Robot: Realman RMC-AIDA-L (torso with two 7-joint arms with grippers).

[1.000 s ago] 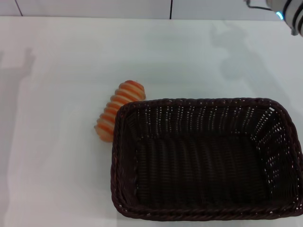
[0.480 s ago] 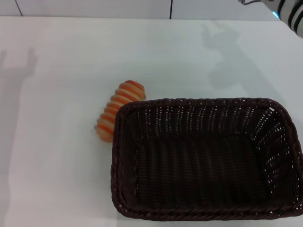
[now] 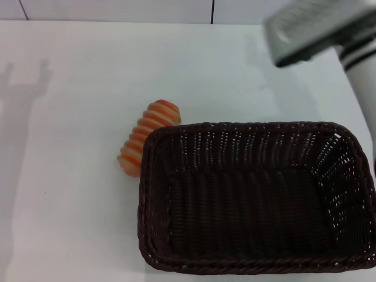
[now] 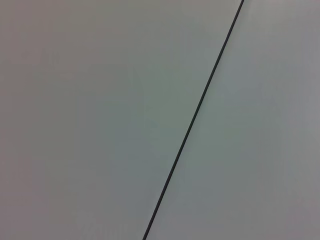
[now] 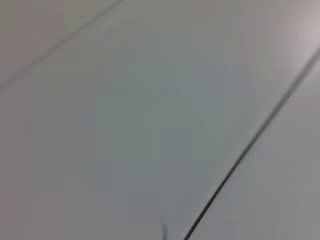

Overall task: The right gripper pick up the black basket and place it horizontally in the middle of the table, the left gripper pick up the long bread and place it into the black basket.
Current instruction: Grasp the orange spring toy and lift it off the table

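Evenly and brightly lit from above, soft and without glare across the table [image 3: 88, 205]. Faint grey shadow with two prongs at nine to ten o'clock in the head view, another pale smudge near one o'clock. Heavy motion blur on the right arm [image 3: 317, 26] at one to two o'clock, edges smeared. Sharp weave on the black basket [image 3: 252, 258], small glints along its far wall. Dimmer, greyish wrist views; right wrist view soft and blurred, left one crisp.
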